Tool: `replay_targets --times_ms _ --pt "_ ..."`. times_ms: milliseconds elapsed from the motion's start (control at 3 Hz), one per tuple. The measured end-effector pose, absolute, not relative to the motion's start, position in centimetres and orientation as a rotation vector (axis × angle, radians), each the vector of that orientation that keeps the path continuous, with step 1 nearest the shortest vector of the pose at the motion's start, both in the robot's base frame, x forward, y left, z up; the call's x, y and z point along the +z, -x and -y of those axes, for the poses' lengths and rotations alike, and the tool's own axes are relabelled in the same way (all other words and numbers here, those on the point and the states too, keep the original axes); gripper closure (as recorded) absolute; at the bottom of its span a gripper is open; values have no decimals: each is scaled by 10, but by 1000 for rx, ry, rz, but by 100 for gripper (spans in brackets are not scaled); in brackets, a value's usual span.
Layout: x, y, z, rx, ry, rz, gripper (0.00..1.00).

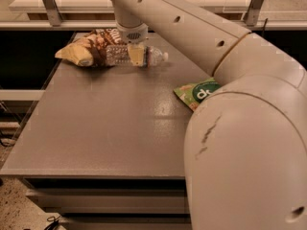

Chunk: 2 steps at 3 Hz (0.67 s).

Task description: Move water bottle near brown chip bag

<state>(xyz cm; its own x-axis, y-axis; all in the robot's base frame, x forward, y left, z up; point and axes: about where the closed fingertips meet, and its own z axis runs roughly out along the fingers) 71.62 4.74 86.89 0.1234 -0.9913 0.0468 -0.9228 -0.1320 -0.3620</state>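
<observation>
The water bottle [149, 56] lies on its side near the back of the grey table [110, 123], white cap pointing right. Its base end touches the brown chip bag [86, 49], a crinkled dark bag with pale yellow ends lying just left of it. My gripper [135, 54] reaches down from the long white arm and sits right over the middle of the bottle, a little above the table. The part of the bottle under the gripper is hidden.
A bright green bag [195, 93] lies at the table's right side, partly hidden behind my arm's large white shoulder [249, 152]. A metal rail and frame posts [50, 6] run behind the table. The table's front edge [96, 175] is near me.
</observation>
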Motion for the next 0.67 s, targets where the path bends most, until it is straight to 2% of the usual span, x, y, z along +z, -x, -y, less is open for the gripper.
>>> replay_targets --times_ms 333,667 --pt "866 -718 -43 -389 2157 -1890 0" --pt "865 -718 -42 -375 2160 -1887 0"
